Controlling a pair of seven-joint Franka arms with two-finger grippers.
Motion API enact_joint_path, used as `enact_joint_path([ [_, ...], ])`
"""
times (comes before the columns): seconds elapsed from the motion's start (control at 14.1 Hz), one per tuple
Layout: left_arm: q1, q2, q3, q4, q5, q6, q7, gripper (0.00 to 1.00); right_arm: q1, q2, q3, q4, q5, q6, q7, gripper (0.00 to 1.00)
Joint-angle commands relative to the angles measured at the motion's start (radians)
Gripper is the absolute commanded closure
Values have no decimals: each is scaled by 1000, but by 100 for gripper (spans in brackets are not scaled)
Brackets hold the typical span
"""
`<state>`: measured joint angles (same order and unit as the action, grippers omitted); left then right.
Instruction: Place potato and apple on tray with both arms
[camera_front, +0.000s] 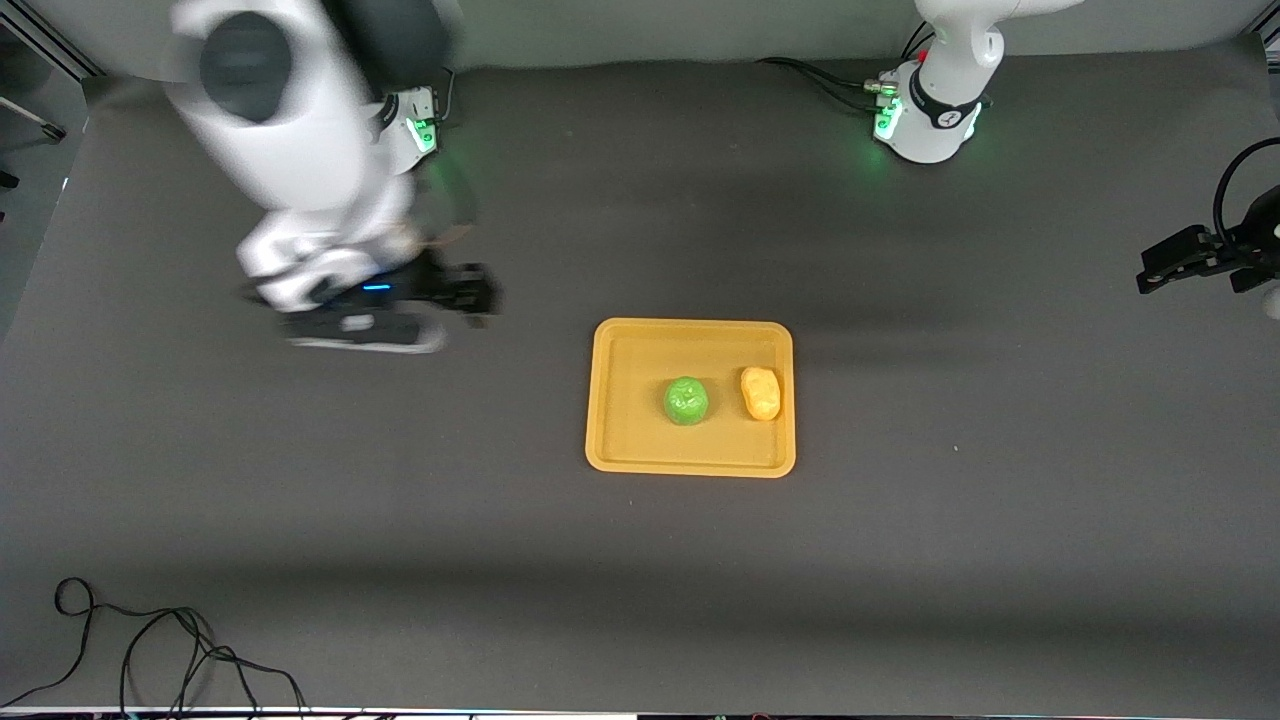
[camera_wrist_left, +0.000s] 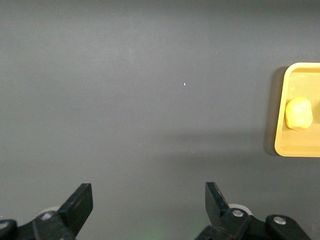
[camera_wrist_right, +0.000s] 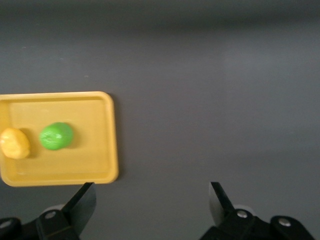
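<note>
— Arms first: where do they stand?

— Starting at the right arm's end of the dark grey bench, the white jointed right arm leans out from its base and bends down, so that its black two-finger right gripper hangs over bare bench short of the tray. Its fingers are spread wide with nothing between them.

— And the things?

— Mid-bench lies the flat rectangular orange-yellow plastic tray with its low rim. On it sits the small bright green roundish apple, about the middle, and just beside it, toward the left arm's end, the small smooth yellow-orange oval potato, close to the rim. The two are apart, not touching.

— The other arm?

— The white left arm rises from its base and leaves the front view at the top. Its black left gripper hangs over bare bench, well apart from the tray, fingers parted wide and empty.
</note>
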<state>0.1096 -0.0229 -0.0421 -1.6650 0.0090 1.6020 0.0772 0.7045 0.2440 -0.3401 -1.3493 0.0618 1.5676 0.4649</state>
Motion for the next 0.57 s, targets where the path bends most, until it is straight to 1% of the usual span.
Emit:
enact_joint_path([
  [0.0, -7, 0, 2, 8, 11, -11, -5, 0, -222, -170, 119, -190, 0, 23, -145, 0],
  [0.07, -5, 0, 2, 11, 2, -5, 4, 0, -341, -195, 200, -215, -5, 23, -190, 0],
  [0.21, -5, 4, 4, 11, -3, 7, 6, 0, -546, -218, 336, -231, -58, 22, -283, 0],
  [0.36, -5, 8, 4, 5, 2, -4, 9, 0, -711, -232, 420, -235, -66, 22, -371, 0],
  [0.43, -10, 11, 4, 7, 3, 2, 13, 0, -765, -235, 443, -235, -66, 22, -400, 0],
  [0.5, -13, 18, 2, 7, 5, -2, 15, 0, -796, -236, 447, -235, -66, 22, -434, 0],
])
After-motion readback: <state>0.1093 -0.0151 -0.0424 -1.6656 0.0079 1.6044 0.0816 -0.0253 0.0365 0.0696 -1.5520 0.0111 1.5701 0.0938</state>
